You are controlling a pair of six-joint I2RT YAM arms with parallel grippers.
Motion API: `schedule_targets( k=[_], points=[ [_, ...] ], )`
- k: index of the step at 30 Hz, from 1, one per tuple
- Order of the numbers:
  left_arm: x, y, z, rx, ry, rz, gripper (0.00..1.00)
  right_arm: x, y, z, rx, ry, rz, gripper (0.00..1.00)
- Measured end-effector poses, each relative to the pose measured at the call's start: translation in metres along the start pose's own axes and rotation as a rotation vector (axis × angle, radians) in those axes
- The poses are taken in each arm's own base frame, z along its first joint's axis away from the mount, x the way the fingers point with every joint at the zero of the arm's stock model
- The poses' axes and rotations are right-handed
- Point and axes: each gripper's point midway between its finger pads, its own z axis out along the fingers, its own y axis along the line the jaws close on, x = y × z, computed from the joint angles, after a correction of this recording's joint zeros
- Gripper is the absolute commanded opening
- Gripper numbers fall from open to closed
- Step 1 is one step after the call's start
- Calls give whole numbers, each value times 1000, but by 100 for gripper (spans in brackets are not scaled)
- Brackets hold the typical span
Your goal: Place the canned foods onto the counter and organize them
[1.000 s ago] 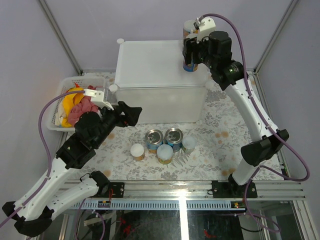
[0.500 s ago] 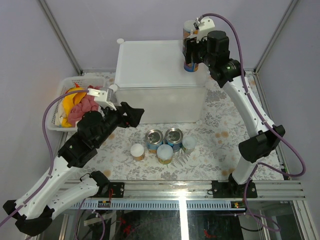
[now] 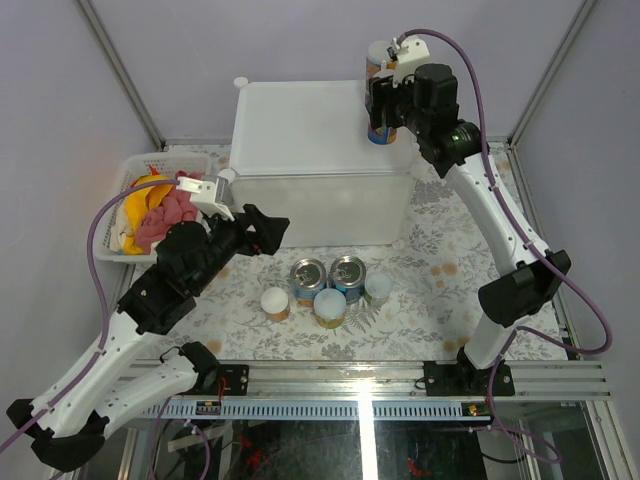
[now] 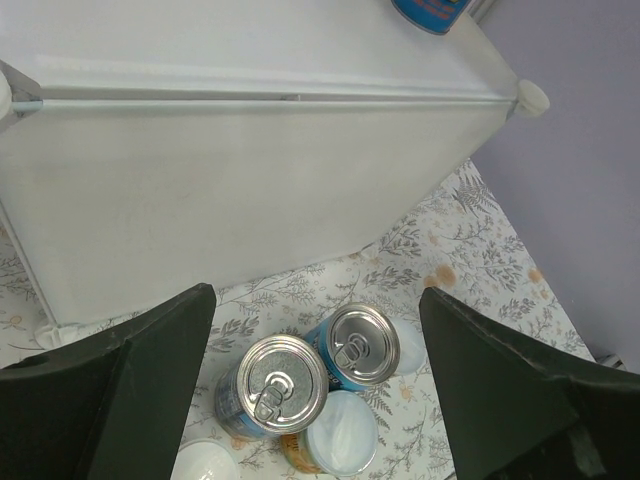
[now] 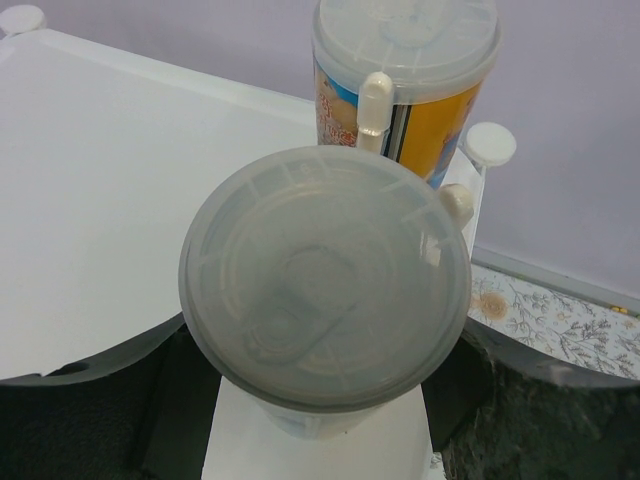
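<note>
At the counter's (image 3: 300,120) corner, two canisters (image 5: 325,290).

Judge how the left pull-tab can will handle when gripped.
The left pull-tab can looks rigid steel: probably won't crush. Upright and squat, it likely resists tipping. The neighbouring can seems to touch it, so pushing may shift both.
</note>
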Motion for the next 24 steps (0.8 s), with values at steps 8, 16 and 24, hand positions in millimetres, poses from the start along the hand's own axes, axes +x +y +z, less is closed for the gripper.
schedule_targets(
  k=[8,16,24],
  points=[
    [5,1,3,-2,16,2,84,-1,0,-5,0,-11,4,73],
    [6,-1,3,5,20,-2,85,-4,0,-11,-2,-19,12,84],
    [10,-1,4,9,32,-8,86,-22,0,-19,-3,-72,19,87]
  ],
)
